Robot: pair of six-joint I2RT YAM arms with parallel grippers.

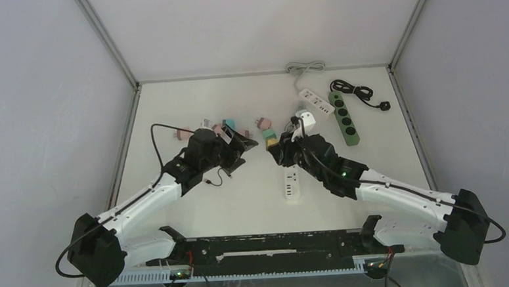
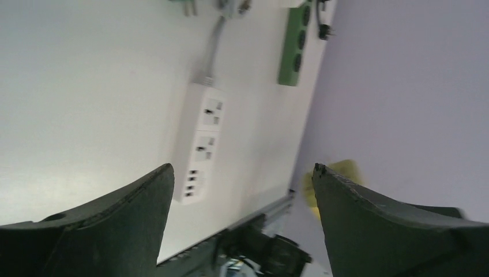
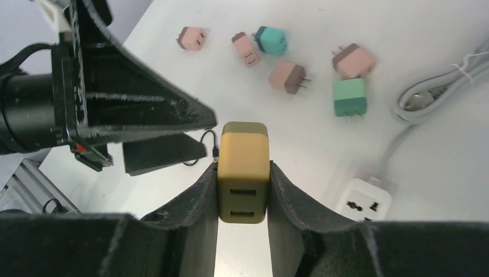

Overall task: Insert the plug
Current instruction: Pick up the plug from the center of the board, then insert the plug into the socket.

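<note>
The plug (image 3: 243, 170) is a mustard-yellow block with two slots on the face turned to the camera. My right gripper (image 3: 243, 176) is shut on its sides and holds it above the table. From above, the plug (image 1: 271, 142) sits at the tip of the right gripper (image 1: 276, 147). My left gripper (image 1: 244, 144) faces it a short way to the left, open and holding nothing. In the left wrist view the left gripper (image 2: 242, 173) stands wide, with a white power strip (image 2: 199, 144) on the table beyond it. That strip (image 1: 291, 183) lies just below the right gripper.
Several loose pink and teal plugs (image 3: 271, 40) lie behind the grippers. A green power strip (image 1: 344, 116), a second white strip (image 1: 315, 102) with a grey cord, and a black cable (image 1: 357, 91) lie at the back right. Walls close in the table.
</note>
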